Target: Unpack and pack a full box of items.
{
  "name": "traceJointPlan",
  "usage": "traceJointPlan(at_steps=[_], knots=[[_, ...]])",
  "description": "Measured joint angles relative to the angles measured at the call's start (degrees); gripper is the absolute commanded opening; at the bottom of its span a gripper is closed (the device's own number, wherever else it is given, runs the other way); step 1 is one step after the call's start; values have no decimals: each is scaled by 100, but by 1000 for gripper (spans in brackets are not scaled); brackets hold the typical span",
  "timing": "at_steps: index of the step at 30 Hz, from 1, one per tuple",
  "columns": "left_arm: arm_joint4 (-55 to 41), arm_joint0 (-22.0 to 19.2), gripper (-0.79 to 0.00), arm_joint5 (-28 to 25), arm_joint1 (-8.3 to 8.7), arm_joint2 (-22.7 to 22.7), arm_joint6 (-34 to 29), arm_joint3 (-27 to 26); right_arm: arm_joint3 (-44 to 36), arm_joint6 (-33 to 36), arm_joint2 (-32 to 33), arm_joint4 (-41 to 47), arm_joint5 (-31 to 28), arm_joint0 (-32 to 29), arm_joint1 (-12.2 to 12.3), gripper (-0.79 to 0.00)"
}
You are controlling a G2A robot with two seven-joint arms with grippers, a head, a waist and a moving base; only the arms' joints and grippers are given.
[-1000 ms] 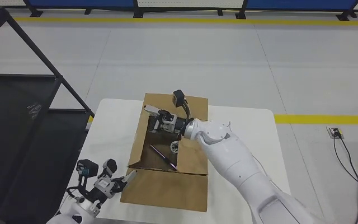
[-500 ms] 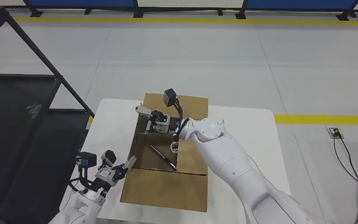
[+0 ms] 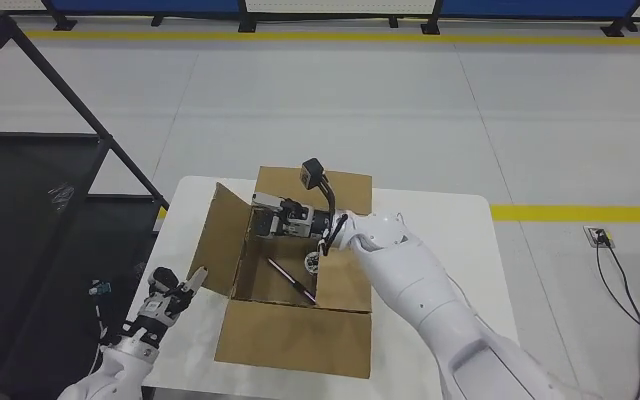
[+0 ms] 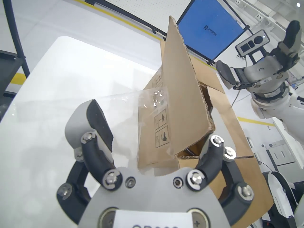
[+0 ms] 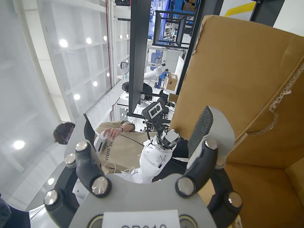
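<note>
White bench (image 3: 440,260) on a pale floor crossed by yellow lines, with a black frame off its left edge. I see the cardboard box (image 3: 295,340) at mid-bench, open, reaching from the far edge almost to the near edge. Its left flap (image 3: 225,235) stands up, tilted toward the bench's left edge. The near and far flaps are folded flat outward.

Inside the box, on the floor, a dark slender pen (image 3: 290,280) lies diagonally. A small round white item (image 3: 312,262) sits just beside its far end; I cannot tell what it is.

Left gripper (image 3: 180,290) sits over the near-left corner of the bench, jaws spread and holding nothing. It is near the standing flap but apart from it. In the left wrist view, clear tape (image 4: 152,96) hangs off that flap's outer face.

Right gripper (image 3: 268,215) hovers over the box's far-left corner, jaws wide apart and empty. In its wrist view one finger (image 5: 204,129) shows against the flap's inner face; I cannot tell whether they touch.
</note>
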Motion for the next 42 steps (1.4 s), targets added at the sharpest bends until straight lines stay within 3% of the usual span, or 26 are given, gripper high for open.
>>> traceJointPlan(at_steps=[7,13,17,23,35,42], knots=[[-64,-103,0,82,12,-198,-90,374,-110,74,259,-49,-246,-127,162,0],[99,-293,0,175,18,-163,-159,819,-539,571,595,96,-509,-383,363,0],[275,-470,0,241,20,-102,-151,1226,-874,155,742,-341,-727,-591,517,0],[350,-634,0,64,37,-80,-281,1628,-1486,-36,1006,-621,-486,-957,718,0],[569,-829,0,-11,53,-3,-320,1941,-2415,-241,1306,-997,-63,-1477,938,0],[361,-676,0,-179,68,-230,-215,1512,-2662,-369,1409,-1123,29,-1639,1008,0]])
